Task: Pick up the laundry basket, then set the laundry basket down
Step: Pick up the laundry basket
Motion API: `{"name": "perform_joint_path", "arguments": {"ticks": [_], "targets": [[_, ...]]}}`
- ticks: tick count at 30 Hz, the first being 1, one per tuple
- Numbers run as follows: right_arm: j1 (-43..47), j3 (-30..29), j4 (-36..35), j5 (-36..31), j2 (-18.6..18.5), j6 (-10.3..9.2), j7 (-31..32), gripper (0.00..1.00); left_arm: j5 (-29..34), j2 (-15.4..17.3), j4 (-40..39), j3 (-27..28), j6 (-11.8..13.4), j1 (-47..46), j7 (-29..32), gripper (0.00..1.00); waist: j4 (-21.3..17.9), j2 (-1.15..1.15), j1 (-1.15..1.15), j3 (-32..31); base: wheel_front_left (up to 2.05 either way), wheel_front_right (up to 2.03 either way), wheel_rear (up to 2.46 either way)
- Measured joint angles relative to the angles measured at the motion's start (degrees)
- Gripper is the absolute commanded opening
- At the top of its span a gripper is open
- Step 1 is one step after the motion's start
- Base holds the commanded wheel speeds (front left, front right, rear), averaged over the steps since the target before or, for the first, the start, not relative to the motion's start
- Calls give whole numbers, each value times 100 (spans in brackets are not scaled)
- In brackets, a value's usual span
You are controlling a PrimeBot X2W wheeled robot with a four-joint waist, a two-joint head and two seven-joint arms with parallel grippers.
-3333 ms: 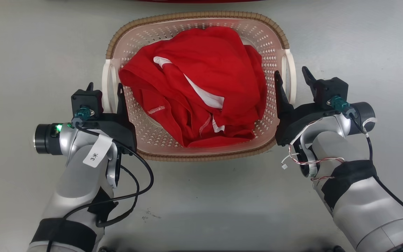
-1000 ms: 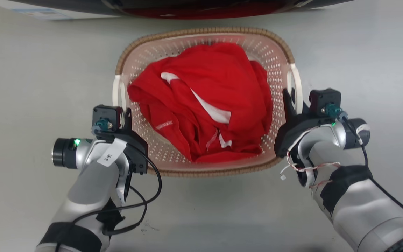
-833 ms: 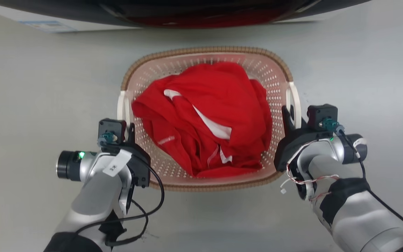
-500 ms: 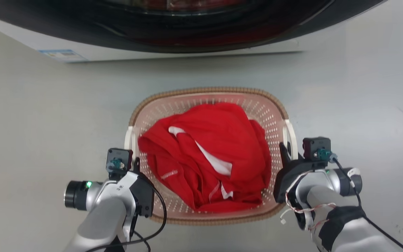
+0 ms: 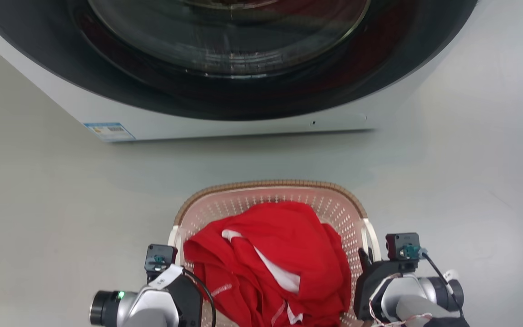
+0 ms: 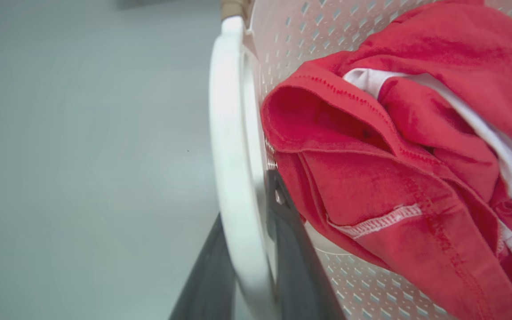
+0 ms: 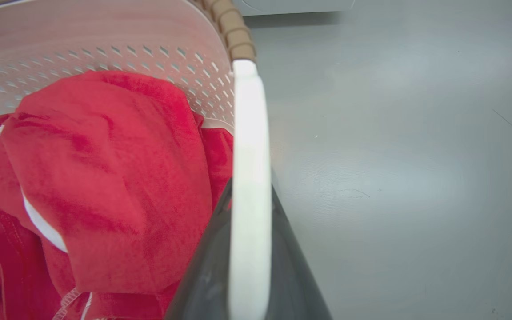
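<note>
The laundry basket (image 5: 266, 184), pale pink and perforated with a brown woven rim, sits low in the head view in front of the washing machine. A red garment with white trim (image 5: 279, 254) fills it. My left gripper (image 5: 175, 267) is shut on the basket's white left handle (image 6: 231, 178), which runs between its two dark fingers (image 6: 291, 266). My right gripper (image 5: 369, 261) is shut on the white right handle (image 7: 247, 133), one finger (image 7: 207, 271) inside the basket and one outside. I cannot tell whether the basket touches the floor.
A white front-loading washing machine (image 5: 225, 129) with a large dark round door (image 5: 229, 50) stands close behind the basket. Smooth grey floor (image 5: 39, 204) spreads to the left and right of the basket.
Both grippers, earlier open around the handles, have shut on them. The head camera has moved: the washing machine now takes up the top, and basket and grippers sit lower in the picture.
</note>
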Motion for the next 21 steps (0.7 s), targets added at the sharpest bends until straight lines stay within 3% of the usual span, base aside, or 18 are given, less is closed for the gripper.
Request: {"name": "perform_joint_path", "arguments": {"ticks": [21], "targets": [[1409, 552, -104, 801, 9, -2, 390, 0, -444, 36, 22, -544, 1, 1346, 472, 0, 8, -1, 0, -1885, 0, 0, 0]]}}
